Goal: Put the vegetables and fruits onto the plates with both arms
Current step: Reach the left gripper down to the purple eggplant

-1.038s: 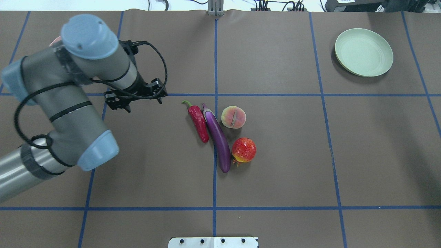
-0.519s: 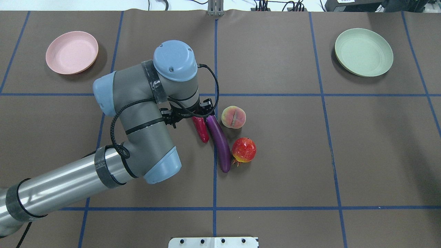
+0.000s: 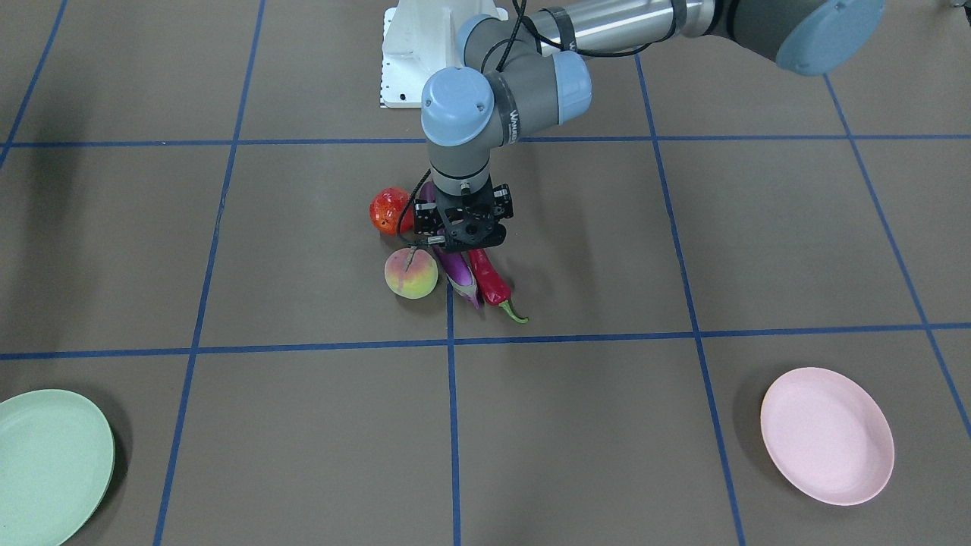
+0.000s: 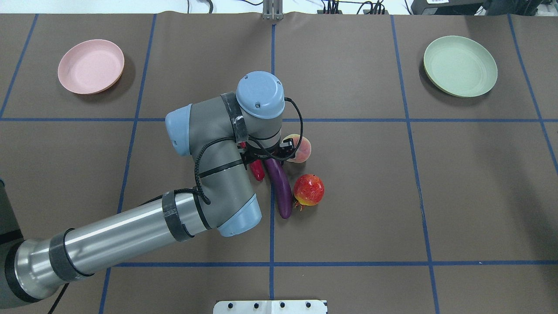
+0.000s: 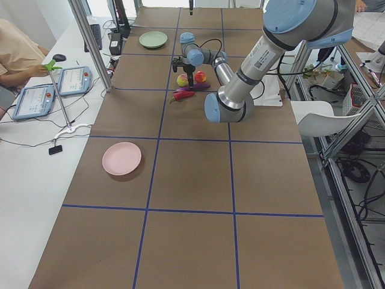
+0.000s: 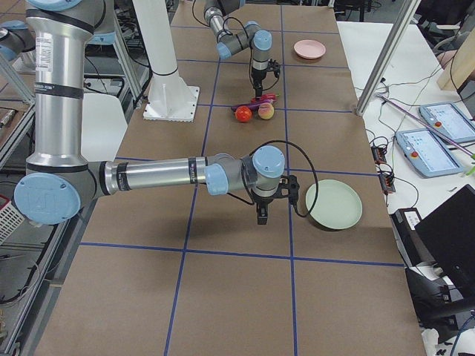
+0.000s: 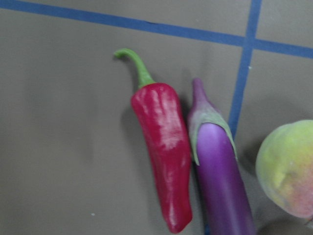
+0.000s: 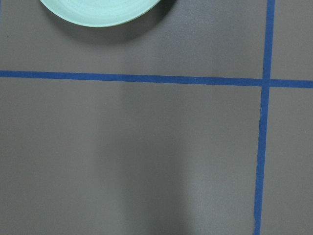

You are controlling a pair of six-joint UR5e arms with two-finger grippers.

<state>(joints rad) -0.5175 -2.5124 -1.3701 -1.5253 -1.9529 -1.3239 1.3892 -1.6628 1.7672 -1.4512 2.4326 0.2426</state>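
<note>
A: Where was the produce found?
B: All four pcs were bunched at the table's (image 4: 348, 226) ctr, well apart from every edge. The chili (image 7: 166, 166) and eggplant (image 7: 222, 181) were laid side by side, touching or nearly so. The peach (image 7: 288, 169) was set just beside the eggplant's cap, the red fruit (image 4: 308, 189) just beside its blunt end.
A: And the plates?
B: Nothing had been put on either. The pink plate (image 4: 91, 66) was set by the far left corner, the green plate (image 4: 461, 65) by the far right corner, prob. so each arm could be given its own drop-off.
A: L claw?
B: The left gripper (image 3: 464, 244) was hung straight over the chili/eggplant pair, pointed down. It was spread, though none of the fingers were caught by the wrist cam.
A: Why there?
B: A veg pick was judged to be lined up. W/ the two so close, one could be nudged when the other is gripped.
A: R side?
B: The right gripper (image 6: 261, 216) was held raised near the green plate, toward the right edge. It was caught by the side cam only, and was spread open. It was prob. placed clear of the L arm's reach.
</note>
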